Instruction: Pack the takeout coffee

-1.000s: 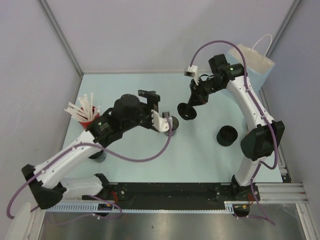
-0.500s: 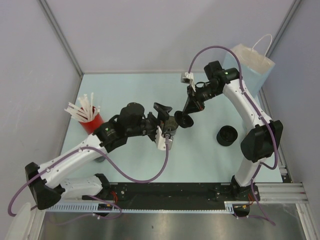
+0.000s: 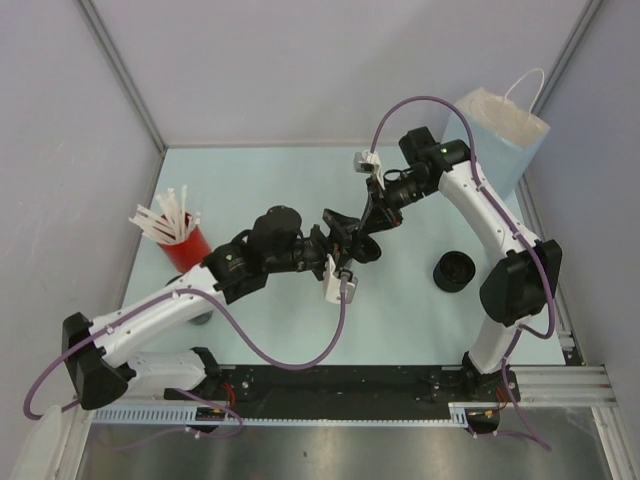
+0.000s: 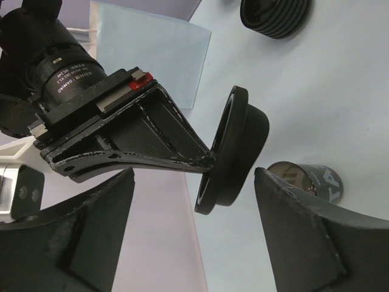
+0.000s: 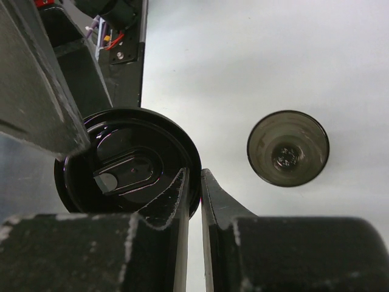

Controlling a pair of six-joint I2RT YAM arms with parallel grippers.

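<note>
From above, the takeout coffee [image 3: 365, 249], a short black disposable cup with a round black plastic sip lid, hangs over the pale-green table [image 3: 260, 180], well apart from the pale-blue paper bag [image 3: 497, 135] on its left-arm side and nearer the arm bases. The right gripper [image 3: 372, 232] covers much of the cup, and the left gripper [image 3: 348, 248] crowds it from the side away from the bag. The red cup of white straws [image 3: 187, 247] stands far from the bag, and a black ribbed round thing [image 3: 453, 271] lies nearer to it. In the left wrist view the takeout coffee [image 4: 243, 152] is tipped on its side. The right gripper [image 4: 209, 161] is clamped on its lid rim, while the left gripper [image 4: 194, 176] has its fingers [image 4: 85, 237] spread wide on either side, not touching. A grey cup [image 4: 307, 180] stands beyond, and the ribbed thing [image 4: 276, 15] is cut off at the top edge. In the right wrist view the right gripper [image 5: 194, 185] pinches the rim of the lid [image 5: 127, 167]. A dark open cup [image 5: 287, 148] sits below, and a blurred dark slab at the left is hard to make out. A second ago the coffee was closer to the bag and the left gripper was clear of it.
</note>
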